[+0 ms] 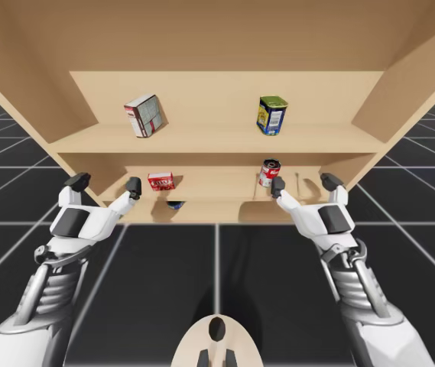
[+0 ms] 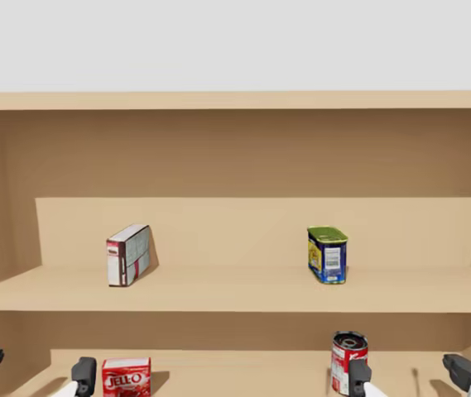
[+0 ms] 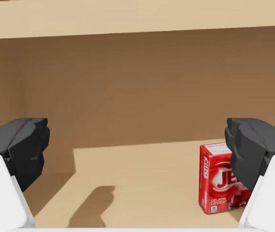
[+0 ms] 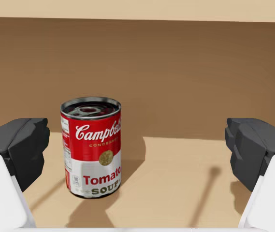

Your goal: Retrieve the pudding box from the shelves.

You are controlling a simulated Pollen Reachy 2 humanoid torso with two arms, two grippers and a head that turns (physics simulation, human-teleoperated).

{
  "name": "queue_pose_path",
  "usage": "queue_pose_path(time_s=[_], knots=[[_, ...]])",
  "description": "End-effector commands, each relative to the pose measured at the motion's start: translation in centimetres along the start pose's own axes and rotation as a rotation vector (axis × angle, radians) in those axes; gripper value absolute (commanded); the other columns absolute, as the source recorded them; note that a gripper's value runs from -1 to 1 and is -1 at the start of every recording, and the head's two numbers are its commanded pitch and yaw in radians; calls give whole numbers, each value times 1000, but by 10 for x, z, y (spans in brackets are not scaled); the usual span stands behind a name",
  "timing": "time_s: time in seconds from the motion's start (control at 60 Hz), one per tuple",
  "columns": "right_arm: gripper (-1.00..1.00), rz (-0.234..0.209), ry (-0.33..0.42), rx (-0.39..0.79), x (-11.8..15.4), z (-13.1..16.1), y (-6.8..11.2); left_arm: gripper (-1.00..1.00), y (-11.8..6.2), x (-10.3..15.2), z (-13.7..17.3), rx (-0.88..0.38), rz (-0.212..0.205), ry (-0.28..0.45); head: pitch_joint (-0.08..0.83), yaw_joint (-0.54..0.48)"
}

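Observation:
A small white and red box point(image 1: 142, 115) point(image 2: 128, 255) stands tilted on the upper shelf, at its left. On the lower shelf sits a red box point(image 1: 161, 181) point(image 2: 126, 379) point(image 3: 223, 177), just ahead of my left gripper's right-hand finger. My left gripper point(image 1: 105, 183) point(image 2: 35, 370) point(image 3: 137, 154) hangs open at the lower shelf's front edge, with nothing between its fingers. My right gripper point(image 1: 304, 183) point(image 2: 409, 370) point(image 4: 137, 154) is open at the same height, further right.
A red and white can point(image 1: 268, 173) point(image 2: 348, 354) point(image 4: 91, 146) stands on the lower shelf ahead of my right gripper, nearer its left-hand finger. A yellow and blue can point(image 1: 271, 115) point(image 2: 327, 255) stands on the upper shelf point(image 1: 217, 141). Something dark blue point(image 1: 175, 204) shows under the lower shelf.

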Motion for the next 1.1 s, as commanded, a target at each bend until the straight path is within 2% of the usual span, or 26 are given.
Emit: queue_pose_path(time_s=[0.017, 0.05, 0.117, 0.15, 0.267, 0.467, 0.617, 0.767, 0.867, 0.917, 1.1], knots=[[-1000, -6, 7, -35, 1, 2, 3, -1000, 0, 0, 0, 2, -7, -2, 3, 15], [-1000, -1, -2, -28, 0, 2, 2, -1000, 0, 0, 0, 3, -10, -3, 1, 12], [-1000, -20, 5, -5, 2, 1, 2, -1000, 0, 0, 0, 4, -10, -2, 7, 6], [-1000, -10, 11, -4, 2, 0, 2, -1000, 0, 0, 0, 4, -11, -3, 13, 5], [-1000, -17, 14, -1, 3, 1, 1, -1000, 0, 0, 0, 6, -12, -2, 62, 29], [-1000, 4, 17, -6, 1, 0, 2, -1000, 1, 0, -1, 12, -12, -2, 123, 187], [-1000, 11, 18, -3, 1, 0, 2, -1000, 0, 0, -1, 4, -10, 0, 129, 250], [-1000, 17, 18, -1, 0, 0, 2, -1000, -7, 5, 3, -5, 1, -20, 128, 267], [-1000, 19, 20, -4, 0, -1, 2, -1000, -18, 22, 12, -27, 7, -12, 130, 264], [-1000, 20, 20, -7, 0, -1, 1, -1000, -23, 35, 18, -29, -31, 53, 127, 264], [-1000, 26, 20, -9, -1, -1, 0, -1000, -34, 84, 36, -85, -28, 15, 130, 255]])
